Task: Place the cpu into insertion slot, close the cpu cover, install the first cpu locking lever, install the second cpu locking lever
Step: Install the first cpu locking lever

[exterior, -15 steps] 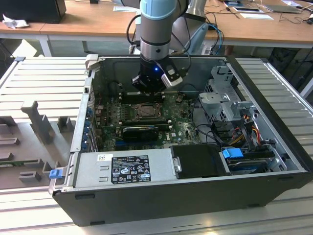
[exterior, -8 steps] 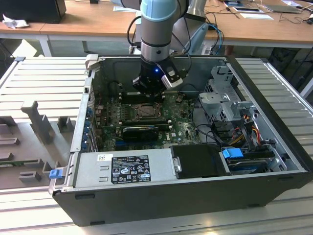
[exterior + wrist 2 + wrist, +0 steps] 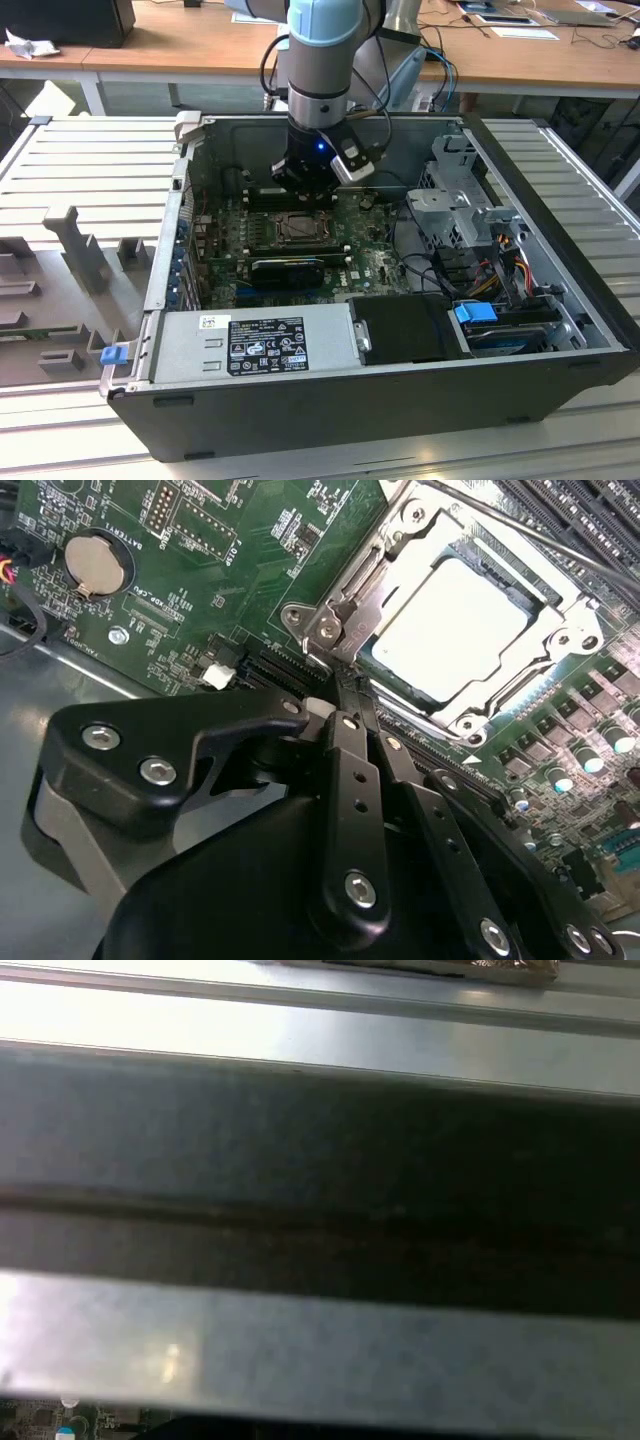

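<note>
Grey ribbed metal workbench [image 3: 90,160] is seen across the exterior view, with wooden desks [image 3: 180,50] along the upper edge of the frame. An open black tower computer case [image 3: 400,390] is laid on its side at frame centre, green motherboard [image 3: 230,225] exposed inside. The robot arm's black gripper [image 3: 305,185] is lowered into the case, just above the board at upper centre. In the second wrist view the gripper [image 3: 345,685] fingers are seen drawn narrow, tips close together with nothing gripped, right at the lower-left corner of the square dark-rimmed insertion slot [image 3: 560,605]. The pale beige-silver square cpu [image 3: 455,610] is seated in the slot at upper right of that frame. The thin metal cpu cover [image 3: 400,550] frame is laid down around the chip, which shows through its window. A round silver coin-cell battery [image 3: 92,562] is seen at upper left. Whether the locking levers are latched cannot be told.
</note>
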You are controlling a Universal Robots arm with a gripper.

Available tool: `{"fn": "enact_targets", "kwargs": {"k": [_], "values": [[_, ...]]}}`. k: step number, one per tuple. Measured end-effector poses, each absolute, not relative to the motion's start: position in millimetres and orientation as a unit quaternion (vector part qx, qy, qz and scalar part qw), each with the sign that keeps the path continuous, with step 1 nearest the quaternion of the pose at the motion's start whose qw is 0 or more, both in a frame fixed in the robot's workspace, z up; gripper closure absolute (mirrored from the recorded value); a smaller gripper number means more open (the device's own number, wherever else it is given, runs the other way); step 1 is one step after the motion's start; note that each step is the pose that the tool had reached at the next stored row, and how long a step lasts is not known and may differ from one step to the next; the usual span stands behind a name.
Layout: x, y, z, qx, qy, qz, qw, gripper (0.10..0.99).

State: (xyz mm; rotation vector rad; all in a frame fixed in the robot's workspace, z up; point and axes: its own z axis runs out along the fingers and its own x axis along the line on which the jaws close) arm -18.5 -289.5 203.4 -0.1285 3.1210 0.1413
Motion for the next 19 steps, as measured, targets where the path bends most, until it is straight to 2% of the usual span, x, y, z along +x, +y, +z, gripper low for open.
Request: {"fn": "enact_targets", "kwargs": {"k": [10, 14, 19], "values": [[-18.4, -289.5, 201.0, -0.041, 0.998, 0.050, 0.008, 0.980], [-18.4, -289.5, 215.9, -0.041, 0.998, 0.047, 0.007, 0.980], [-18.4, -293.0, 216.8, -0.041, 0.998, 0.047, 0.008, 0.980]]}}
